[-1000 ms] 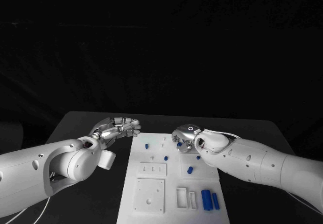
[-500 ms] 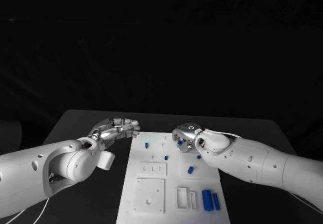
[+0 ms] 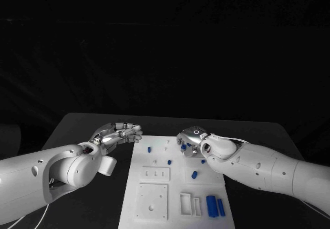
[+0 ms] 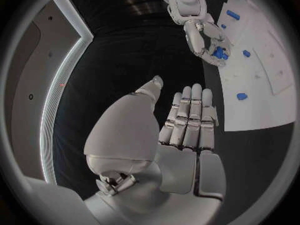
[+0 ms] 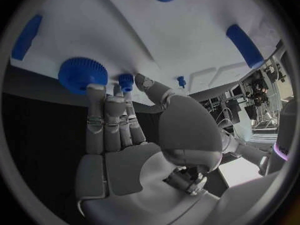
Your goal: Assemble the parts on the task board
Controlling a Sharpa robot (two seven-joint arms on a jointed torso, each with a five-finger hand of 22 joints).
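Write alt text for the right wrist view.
The right hand reaches its fingers toward a blue toothed gear and a small blue peg on the white task board. Other blue parts lie farther across the board.

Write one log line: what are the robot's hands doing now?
left hand: open, holding nothing, beside white board | right hand: over board, fingertips at blue gear | grip: cannot tell

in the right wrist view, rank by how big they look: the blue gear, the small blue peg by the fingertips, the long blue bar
1. blue gear
2. long blue bar, close to the gear; the fisheye view makes this unsure
3. small blue peg
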